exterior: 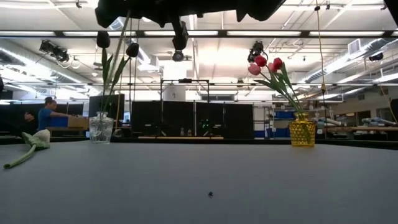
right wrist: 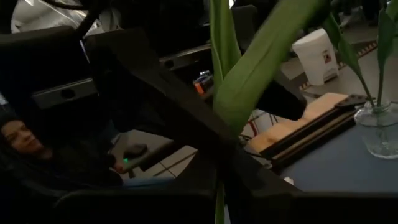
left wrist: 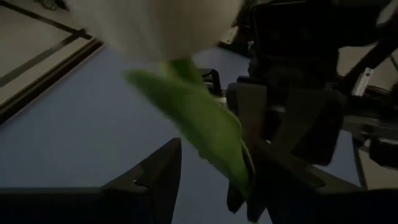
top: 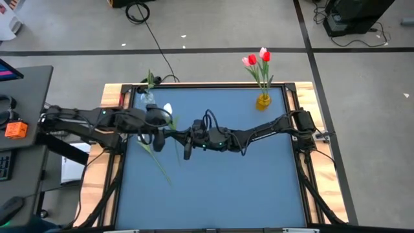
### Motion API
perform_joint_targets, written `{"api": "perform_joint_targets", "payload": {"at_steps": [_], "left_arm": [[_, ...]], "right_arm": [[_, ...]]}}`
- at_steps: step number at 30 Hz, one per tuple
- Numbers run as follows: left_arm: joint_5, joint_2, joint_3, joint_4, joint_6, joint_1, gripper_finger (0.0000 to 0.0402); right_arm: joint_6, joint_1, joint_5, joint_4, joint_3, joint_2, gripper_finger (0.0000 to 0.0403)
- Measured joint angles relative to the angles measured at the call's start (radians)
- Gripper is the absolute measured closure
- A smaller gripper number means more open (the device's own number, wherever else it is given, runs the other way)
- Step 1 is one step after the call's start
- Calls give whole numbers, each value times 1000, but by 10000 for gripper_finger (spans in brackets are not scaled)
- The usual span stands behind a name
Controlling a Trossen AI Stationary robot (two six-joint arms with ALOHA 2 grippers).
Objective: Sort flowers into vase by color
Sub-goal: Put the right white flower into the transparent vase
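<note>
A white tulip (top: 168,110) is up in the air between my two grippers, above the table's left half. In the left wrist view its white head (left wrist: 155,25) is close, and its green leaf (left wrist: 205,124) runs down between the open fingers of my left gripper (left wrist: 208,180) (top: 159,133). My right gripper (right wrist: 217,205) (top: 187,150) reaches in from the right and is shut on the stem. A second white tulip (exterior: 38,140) lies flat on the table, with its stem (top: 158,165) toward the near edge. My left gripper is open around the held tulip's leaf, and the leaf's lower end (left wrist: 239,177) lies against the inner side of one finger (left wrist: 267,186); the other finger stands clear of it. My right gripper pinches the thin stem (right wrist: 217,186) between its two fingers, below the broad leaf (right wrist: 261,68). The tulip is lifted clear of the table.
A clear glass vase (top: 147,98) (exterior: 101,127) (right wrist: 379,130) holding green stems stands at the far left corner. A yellow vase (top: 263,100) (exterior: 303,132) with red and pink tulips (exterior: 266,63) stands at the far right. A person shows in the room beyond.
</note>
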Motion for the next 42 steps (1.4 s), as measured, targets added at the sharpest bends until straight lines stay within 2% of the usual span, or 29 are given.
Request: {"api": "perform_joint_targets", "payload": {"at_steps": [3, 9, 15, 18, 21, 25, 29, 31, 33, 42], "left_arm": [[-4, 11, 0, 2, -5, 0, 226], [-15, 3, 0, 22, -23, 0, 311], [-13, -1, 0, 73, 23, 2, 387], [-25, 0, -1, 64, 51, 2, 389], [-70, 0, -1, 60, 60, 3, 392], [-196, -15, -1, 43, 65, 4, 393], [-384, -45, -1, 21, 71, 4, 390], [-477, -65, -1, 18, 112, 11, 385], [-522, -87, -1, 15, 152, 30, 384], [-525, -245, 0, -60, 164, 218, 389]], "right_arm": [[1, 0, -4, -5, 0, 0, 385], [-2, -1, 31, 4, 0, -3, 385], [-24, -6, -3, 0, 0, -14, 380], [22, -22, -58, -33, 1, -15, 356], [84, -37, -114, -105, 2, -16, 317], [237, -53, -128, -297, 2, -15, 266], [447, -80, -175, -574, 1, -13, 242], [448, -86, -190, -661, 0, -13, 241], [423, -83, -203, -696, 0, -16, 242], [336, -86, -234, -741, 0, -60, 244]]}}
